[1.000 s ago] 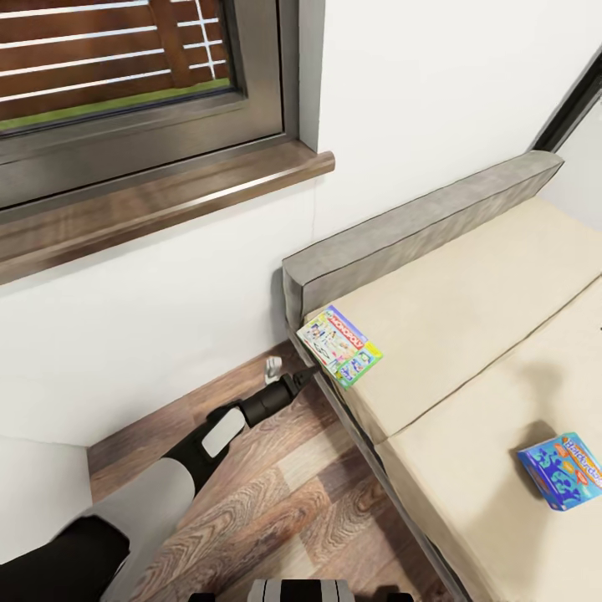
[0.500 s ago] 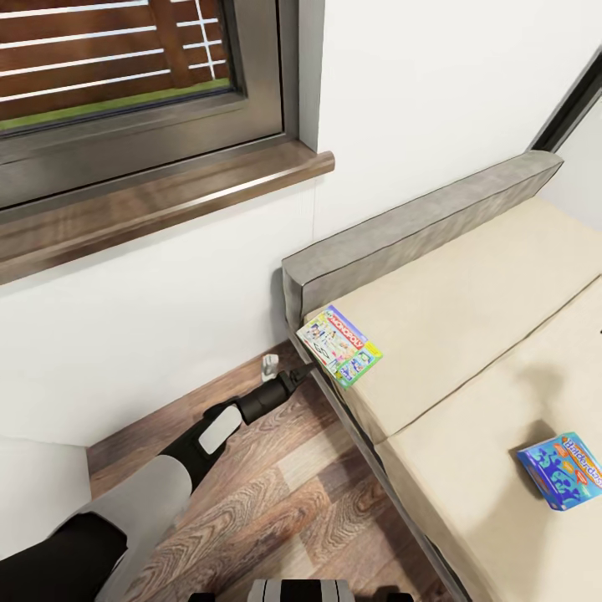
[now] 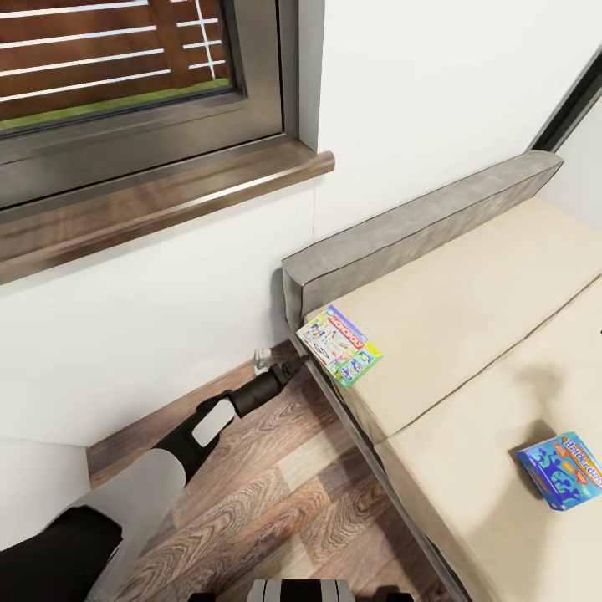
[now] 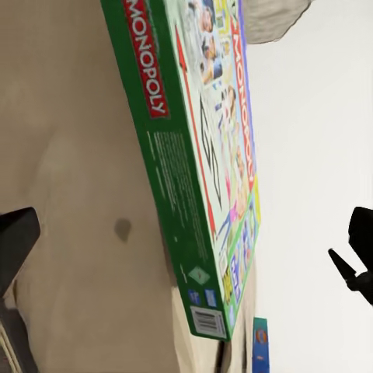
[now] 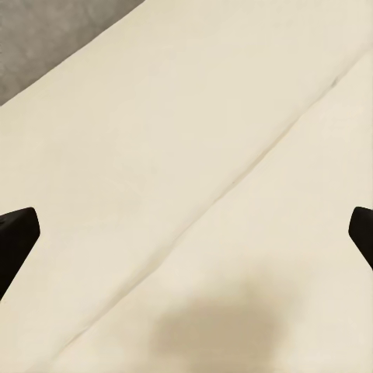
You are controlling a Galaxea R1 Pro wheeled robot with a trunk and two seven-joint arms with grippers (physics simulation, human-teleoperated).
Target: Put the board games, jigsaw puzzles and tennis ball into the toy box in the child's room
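Monopoly box point(image 3: 339, 345) lies flat at the bed point(image 3: 468, 334) corner nearest the window wall, overhanging the mattress edge a bit. Second game, the small blue box point(image 3: 565, 470), sits well apart from it, further down the mattress toward the robot's right.

Change over the last second: left arm pulled back and toward the wall. Left gripper point(image 3: 281, 373) was touching or just beside the Monopoly box's near corner, now it sits clear of it, low over the wood floor point(image 3: 276, 493) near the bed frame. Box itself hasn't moved. So no grasp yet; looks like a re-approach or re-aim, not a pickup. Task barely started here, both bed games still on the bed.

Left wrist view gives what the head view doesn't: the box's green side with the lettering, seen edge-on and close, and two dark fingertips point(image 4: 15, 237) far apart at either side, so jaws are spread with nothing between them.

Right wrist view looks at bare cream mattress with a seam; right gripper point(image 5: 186, 233) fingertips wide apart, empty.
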